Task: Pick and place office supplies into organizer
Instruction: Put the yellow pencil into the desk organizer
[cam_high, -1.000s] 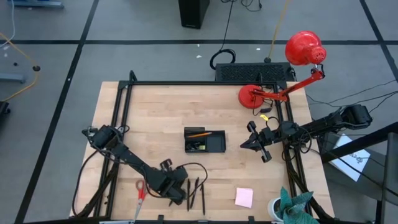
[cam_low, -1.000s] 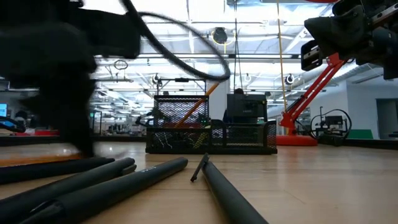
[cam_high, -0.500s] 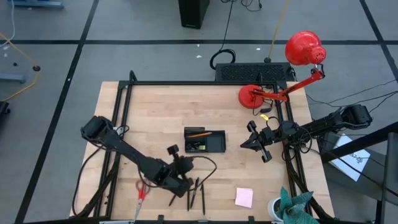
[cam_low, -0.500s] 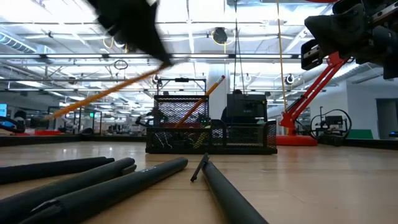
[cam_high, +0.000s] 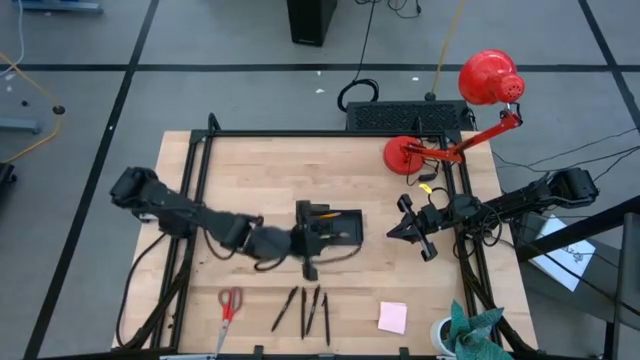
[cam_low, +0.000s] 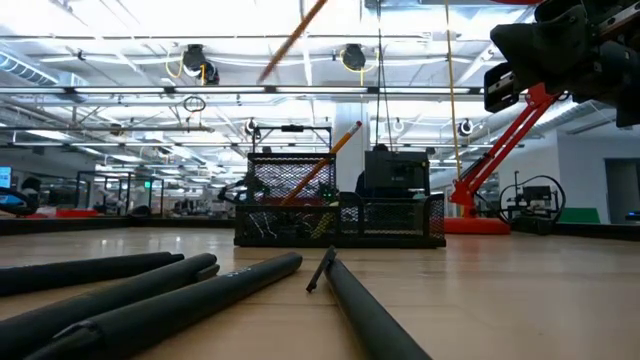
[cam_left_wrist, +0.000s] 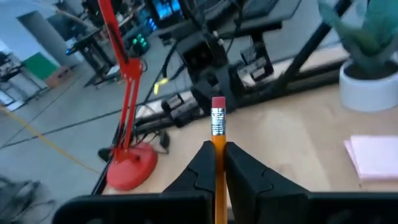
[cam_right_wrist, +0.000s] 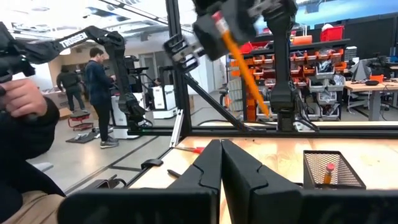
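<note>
Left tool (cam_high: 312, 243) clenched on pencil (cam_left_wrist: 217, 143), hovering over the organizer (cam_high: 345, 229) mid-worktop, pencil's long axis tilted above it; right tool (cam_high: 405, 229), clenched empty, waits near right edge.

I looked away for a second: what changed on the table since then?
The left gripper lifted an orange pencil from beside the black pens and carried it over to the organizer, fingers shut on it. The right gripper, scissors, sticky-note pad and pens stayed put.
</note>
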